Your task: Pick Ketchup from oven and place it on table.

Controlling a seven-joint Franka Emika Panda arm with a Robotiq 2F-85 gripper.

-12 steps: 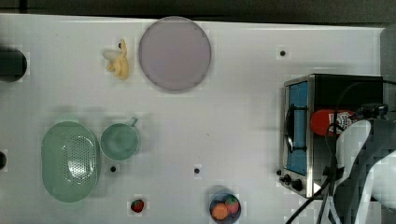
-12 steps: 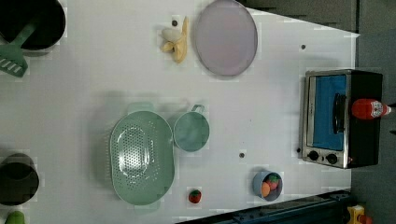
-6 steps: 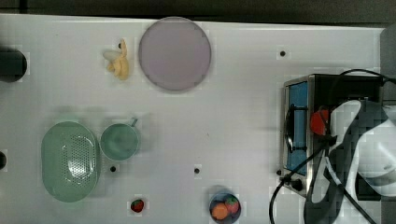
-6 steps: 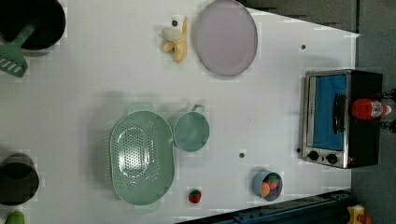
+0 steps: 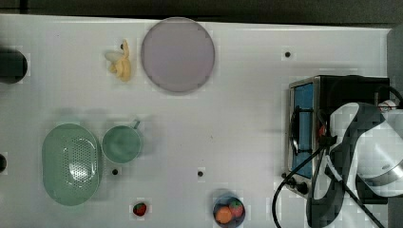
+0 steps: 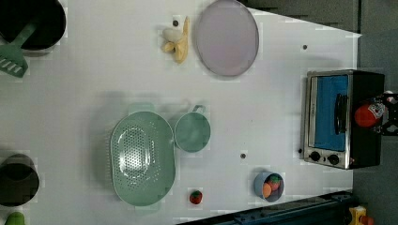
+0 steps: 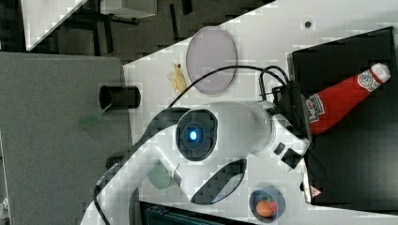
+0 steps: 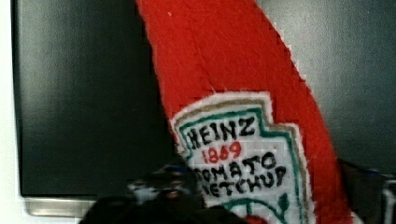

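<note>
Bare table (image 5: 237, 114) beside oven (image 5: 304, 128)

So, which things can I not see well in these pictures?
- Ketchup in the top view: the arm covers almost all of it.
- Ketchup's lower end in the right view: hidden behind the gripper.
- Whether the fingers touch the bottle: the wrist view is too close to tell.
- Inside of the oven: the bluish door hides it.
- Label wording in the left view: too small.

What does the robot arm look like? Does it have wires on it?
The arm is chunky and rounded, with glossy white shells and black bands at its joints. One round joint has a black cap with a small glowing blue light. Yes, black cables loop along it toward the dark gripper. A small black panel with white marks sits near the wrist.
</note>
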